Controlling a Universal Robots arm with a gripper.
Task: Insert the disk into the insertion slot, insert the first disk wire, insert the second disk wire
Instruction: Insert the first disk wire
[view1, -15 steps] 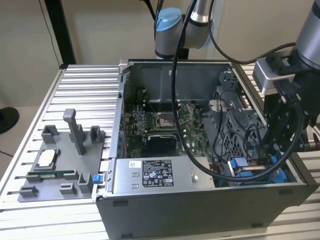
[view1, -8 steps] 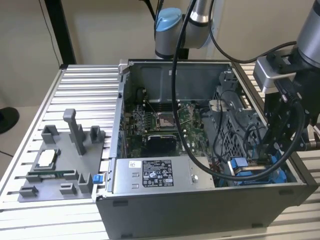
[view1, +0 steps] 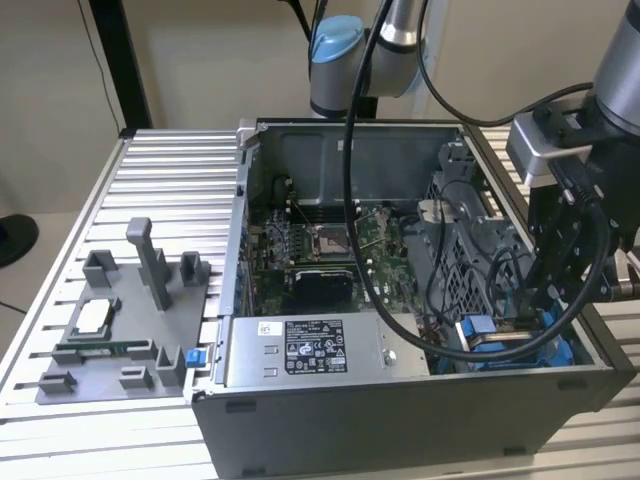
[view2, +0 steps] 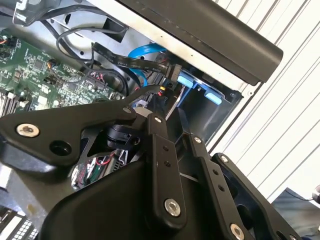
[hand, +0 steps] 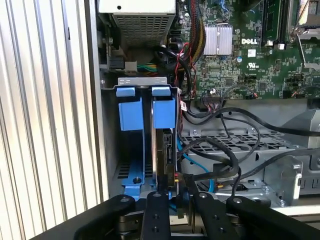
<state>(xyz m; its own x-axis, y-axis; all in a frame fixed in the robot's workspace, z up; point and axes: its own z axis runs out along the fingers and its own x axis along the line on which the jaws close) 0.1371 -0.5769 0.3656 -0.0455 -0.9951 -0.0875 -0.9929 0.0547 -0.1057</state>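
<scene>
The disk (hand: 165, 150) stands on edge in its blue frame (hand: 164, 111) inside the insertion slot (hand: 141, 80), at the case's front corner on the exterior view's right (view1: 520, 345). A second blue frame (hand: 130, 112) stands beside it. My gripper (hand: 181, 200) hangs directly over the disk's connector end, its fingers open around a small black wire plug (hand: 182, 192). A blue cable (hand: 212, 182) and black wires (hand: 220, 150) loop beside it. In the second wrist view my gripper (view2: 170, 120) is just short of a black connector (view2: 173, 72) on a flat cable. In the exterior view my gripper (view1: 548, 305) reaches into the bay.
The grey power-supply box (view1: 300, 350) lies along the case front, with the green motherboard (view1: 320, 255) behind it. Loose cables crowd the drive cage (view1: 470, 260). A grey fixture plate (view1: 110, 335) holding small parts rests on the slatted table (view1: 170, 180) at the exterior view's left.
</scene>
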